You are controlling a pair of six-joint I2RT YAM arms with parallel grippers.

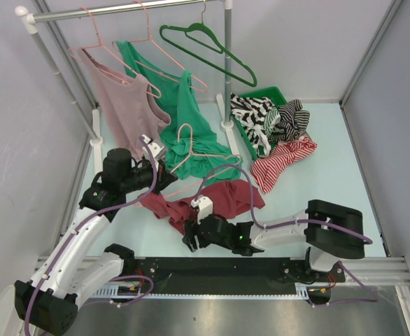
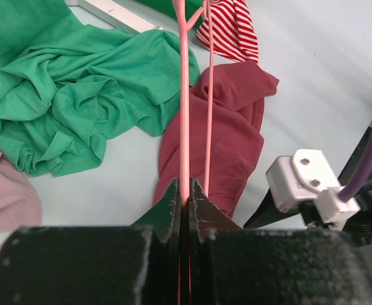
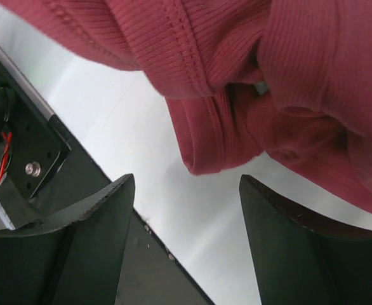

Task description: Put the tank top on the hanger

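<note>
The maroon tank top lies crumpled on the table in front of the arms. My left gripper is shut on one thin rod of the pink hanger, which reaches out over the tank top's left part. In the left wrist view the fingers pinch the hanger above the tank top. My right gripper is open and low at the tank top's near-left edge. In the right wrist view a folded hem of the tank top lies just ahead of the open gripper, not between the jaws.
A clothes rack at the back carries a pale pink top, a bright green top, pink hangers and a dark green hanger. A green bin with striped clothes and a red-striped cloth lie at the right. A black rail runs along the near edge.
</note>
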